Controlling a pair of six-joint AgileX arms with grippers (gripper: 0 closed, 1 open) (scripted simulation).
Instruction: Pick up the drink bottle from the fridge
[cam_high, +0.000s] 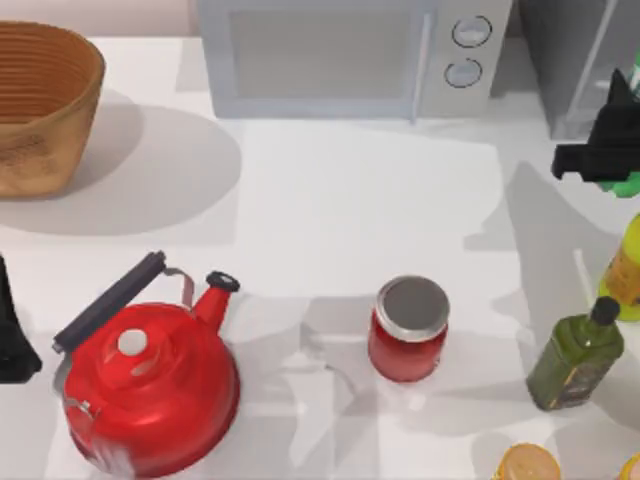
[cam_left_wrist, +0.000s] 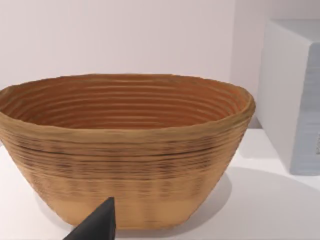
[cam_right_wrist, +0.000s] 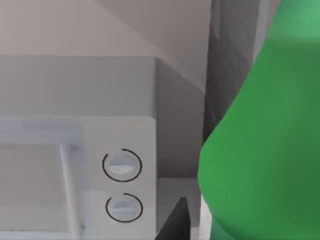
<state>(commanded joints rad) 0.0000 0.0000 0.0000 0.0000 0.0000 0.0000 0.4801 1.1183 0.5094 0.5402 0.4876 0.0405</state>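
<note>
Bright green drink bottle (cam_right_wrist: 265, 150); dark grey fridge (cam_high: 580, 60); red kettle (cam_high: 150, 385); tan ribbed basket (cam_left_wrist: 125, 150).

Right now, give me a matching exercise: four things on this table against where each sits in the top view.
Things:
1. wicker basket
2. red kettle
3. microwave
4. right gripper

Places:
A. far edge, middle
B. right edge, in front of the fridge, at the drink bottle
C. far left corner
D. near left

Pairs: 1-C, 2-D, 3-A, 4-B
</note>
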